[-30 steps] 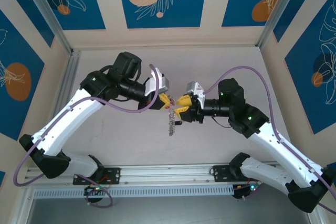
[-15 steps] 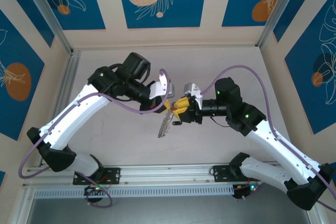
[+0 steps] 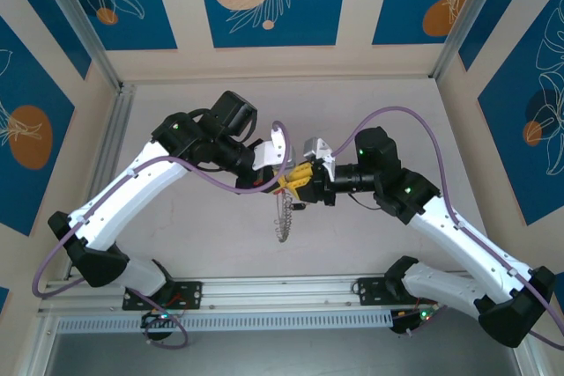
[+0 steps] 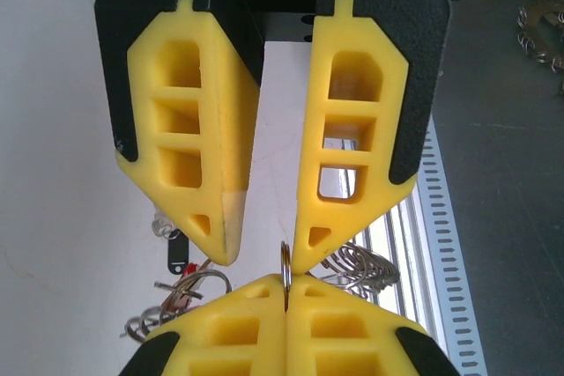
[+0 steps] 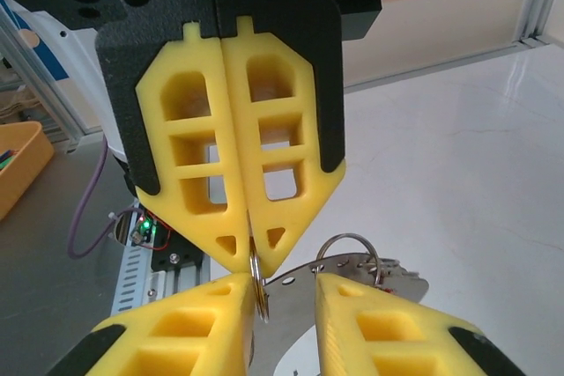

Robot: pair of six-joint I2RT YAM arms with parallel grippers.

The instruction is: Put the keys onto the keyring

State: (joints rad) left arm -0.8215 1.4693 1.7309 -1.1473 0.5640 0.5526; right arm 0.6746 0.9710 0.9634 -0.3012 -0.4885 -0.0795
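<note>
Above worktop (image 3: 220, 235) centre, left gripper (image 4: 286, 283) pinches the keyring (image 3: 281, 216); its fringe hangs straight again. The right gripper (image 5: 282, 281) has narrowed and now straddles the loop with jaws apart, likely closing for a second grip.

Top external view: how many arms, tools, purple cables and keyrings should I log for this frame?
Arms: 2 (left arm, right arm)
Tools: 2 (left tool, right tool)
Purple cables: 2 (left cable, right cable)
Keyrings: 1 (keyring, hanging where the two tools meet)
Total: 7
</note>
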